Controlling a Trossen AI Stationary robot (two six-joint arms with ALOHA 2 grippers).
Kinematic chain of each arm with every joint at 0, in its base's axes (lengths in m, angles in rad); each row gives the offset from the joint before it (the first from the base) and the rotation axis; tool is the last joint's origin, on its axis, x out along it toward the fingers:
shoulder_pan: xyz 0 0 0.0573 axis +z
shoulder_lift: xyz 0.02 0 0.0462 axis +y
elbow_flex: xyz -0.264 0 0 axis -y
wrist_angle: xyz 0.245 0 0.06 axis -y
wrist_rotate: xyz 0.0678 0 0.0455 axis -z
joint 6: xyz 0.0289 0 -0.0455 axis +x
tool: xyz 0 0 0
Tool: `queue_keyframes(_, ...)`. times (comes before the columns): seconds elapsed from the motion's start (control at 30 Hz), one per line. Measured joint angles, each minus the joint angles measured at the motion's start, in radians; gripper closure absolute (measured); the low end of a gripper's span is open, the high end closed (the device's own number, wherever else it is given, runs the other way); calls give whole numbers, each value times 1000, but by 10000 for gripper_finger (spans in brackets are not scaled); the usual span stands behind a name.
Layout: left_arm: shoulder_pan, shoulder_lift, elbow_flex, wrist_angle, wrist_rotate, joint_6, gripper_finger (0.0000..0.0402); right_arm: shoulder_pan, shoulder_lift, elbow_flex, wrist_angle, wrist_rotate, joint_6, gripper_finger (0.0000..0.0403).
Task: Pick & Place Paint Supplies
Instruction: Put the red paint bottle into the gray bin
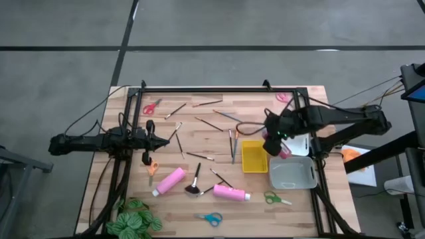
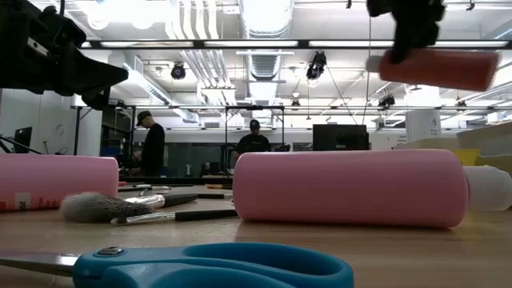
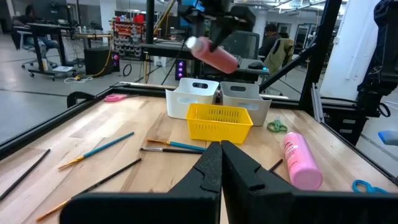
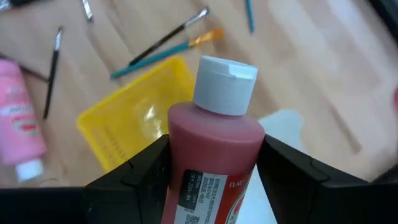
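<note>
A: What is the left gripper (image 1: 147, 141) doing?

B: It is hovering over the left part of the pale wooden table (image 1: 199, 202), its two dark fingers (image 3: 208, 171) pressed together and holding nothing. Orange-handled scissors (image 1: 152, 167) are lying just beyond its tip, toward the near edge, and a pink white-capped paint bottle (image 1: 169, 181) is lying a little farther that way. Thin brushes (image 1: 199, 156) are scattered across the open boards between the two arms.

A: And the right gripper (image 1: 273, 141)?

B: It is hanging above the table, fingers clamped on both sides of a red paint bottle with a white flip cap (image 4: 214, 143). A small yellow mesh tray (image 1: 254, 157) is sitting beside and below it, and a white plastic tray (image 1: 292, 174) is sitting just past that, close to the table's right edge.

A: Is there room near the front edge?

B: Partly. A second pink bottle (image 1: 230, 192), a fluffy black brush (image 1: 194, 180), green scissors (image 1: 275, 198) and blue scissors (image 1: 211, 218) are lying there, with bare wood between them.
</note>
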Motion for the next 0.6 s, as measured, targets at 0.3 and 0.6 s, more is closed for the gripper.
queue_keyframes(0.3,0,0,0,0,0,0,399,203,2,-51,-138,-150,268,192)
queue_keyframes(0.6,0,0,0,0,0,0,399,418,2,-143,-162,-187,376,192)
